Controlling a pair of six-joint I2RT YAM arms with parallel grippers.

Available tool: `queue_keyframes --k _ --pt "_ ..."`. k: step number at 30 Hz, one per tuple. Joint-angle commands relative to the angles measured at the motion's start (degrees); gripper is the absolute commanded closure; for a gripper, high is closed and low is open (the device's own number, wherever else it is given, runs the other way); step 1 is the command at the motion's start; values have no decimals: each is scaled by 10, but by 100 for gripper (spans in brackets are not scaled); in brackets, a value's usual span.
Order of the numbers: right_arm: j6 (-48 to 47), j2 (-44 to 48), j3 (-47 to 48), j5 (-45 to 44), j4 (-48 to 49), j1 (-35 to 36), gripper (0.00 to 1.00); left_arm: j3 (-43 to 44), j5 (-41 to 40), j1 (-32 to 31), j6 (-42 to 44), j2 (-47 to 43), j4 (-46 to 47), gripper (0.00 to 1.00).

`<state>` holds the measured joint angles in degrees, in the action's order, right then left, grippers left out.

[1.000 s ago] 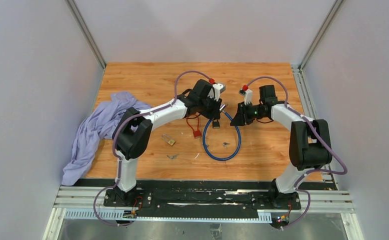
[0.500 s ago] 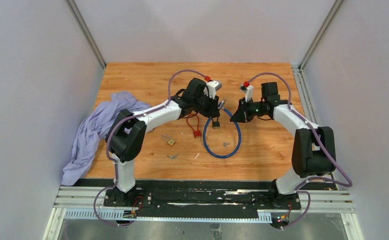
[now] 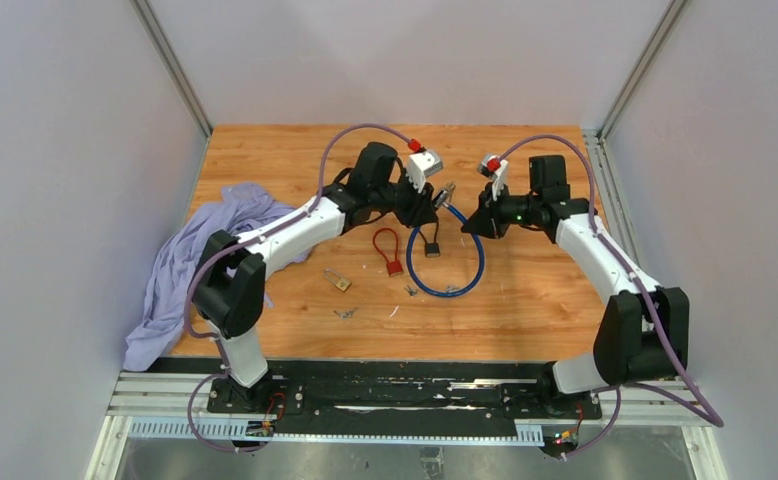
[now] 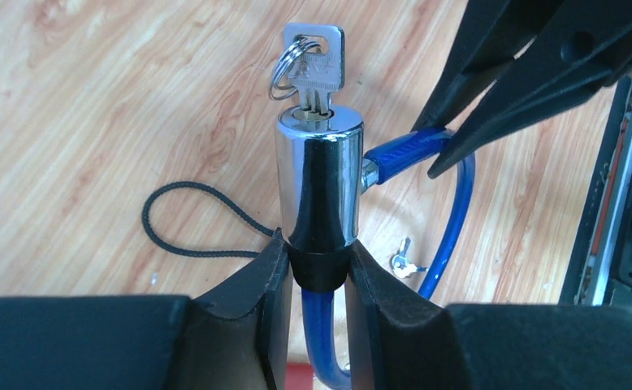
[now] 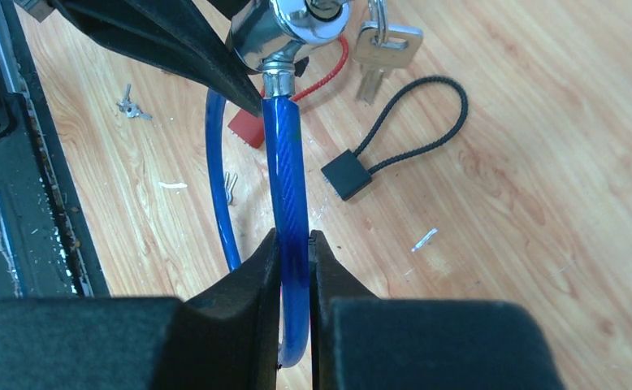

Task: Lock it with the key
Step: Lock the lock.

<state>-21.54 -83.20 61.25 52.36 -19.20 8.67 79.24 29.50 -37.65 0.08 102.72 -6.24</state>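
Observation:
A blue cable lock [image 3: 475, 262] loops over the wooden table. Its chrome lock cylinder [image 4: 319, 183] stands upright in my left gripper [image 4: 317, 264], which is shut on the cylinder's black base. A silver key [image 4: 316, 69] with a ring sits in the cylinder's top. The cable's free end [image 4: 402, 154] is plugged into the cylinder's side. My right gripper [image 5: 293, 252] is shut on the blue cable [image 5: 288, 179] just below the cylinder [image 5: 284, 28]. Both grippers meet at mid table in the top view, left [image 3: 435, 205] and right [image 3: 475, 215].
A red cable lock [image 3: 389, 248], a small black cord lock [image 5: 394, 150], a brass padlock [image 3: 339, 282] and loose keys [image 3: 346, 313] lie on the table. A second key [image 5: 382, 45] hangs by the cylinder. A lilac cloth [image 3: 190, 265] lies at the left edge.
Both arms have moved away from the bases and lifted the lock cylinder and cable end. The blue loop has shifted with them.

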Motion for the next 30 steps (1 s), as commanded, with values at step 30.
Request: queue_keyframes --k 30 --pt "-89 49 -84 -63 264 20 94 -50 40 -46 293 -102 -97 100"
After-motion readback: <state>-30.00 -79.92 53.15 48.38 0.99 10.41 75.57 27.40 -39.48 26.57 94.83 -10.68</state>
